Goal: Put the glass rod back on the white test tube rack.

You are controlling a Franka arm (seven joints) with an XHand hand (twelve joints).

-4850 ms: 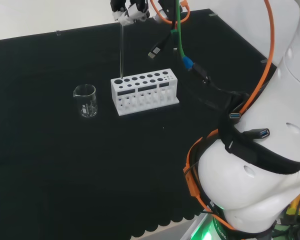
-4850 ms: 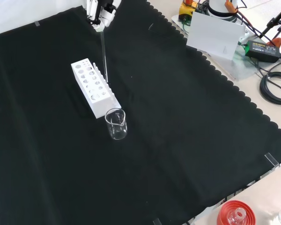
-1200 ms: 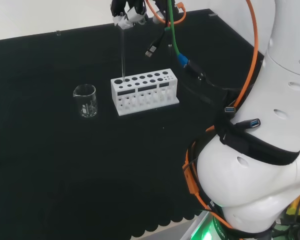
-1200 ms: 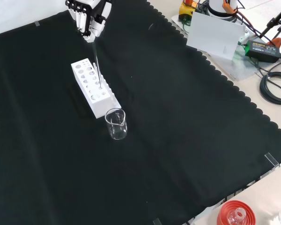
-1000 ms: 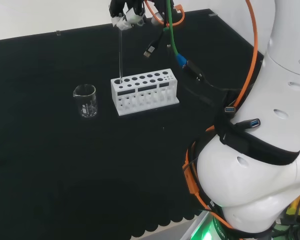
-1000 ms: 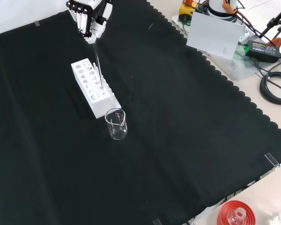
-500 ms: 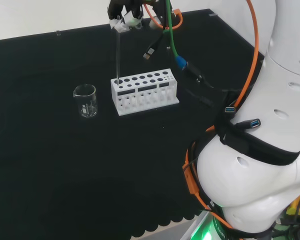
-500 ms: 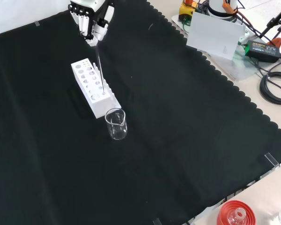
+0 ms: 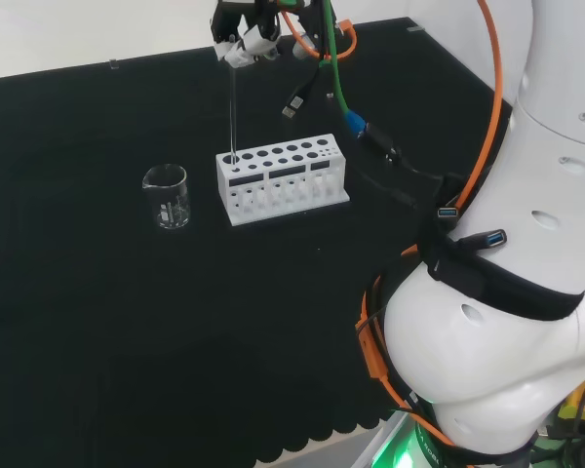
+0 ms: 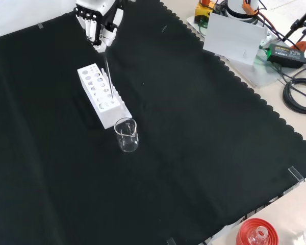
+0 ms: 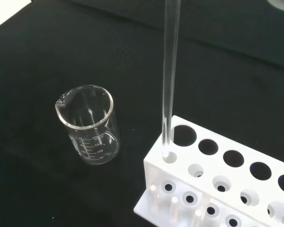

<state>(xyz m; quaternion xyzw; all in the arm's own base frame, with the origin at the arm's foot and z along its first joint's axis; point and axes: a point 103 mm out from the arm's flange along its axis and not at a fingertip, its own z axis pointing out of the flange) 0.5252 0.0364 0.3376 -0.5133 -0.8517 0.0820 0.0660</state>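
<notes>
Nearest in front view: empty glass beaker (image 10: 126,135) on the black worktop (image 10: 194,153), just beside the white test tube rack (image 10: 103,94). Glass rod (image 11: 170,71) near upright, lower tip in the rack's corner hole at the beaker end. Robot hand (image 10: 99,20) behind, fingers pinched on the rod's top. Step in hand: insertion. Next, I judge: lower straight until the rod seats, then open the fingers and lift clear.
</notes>
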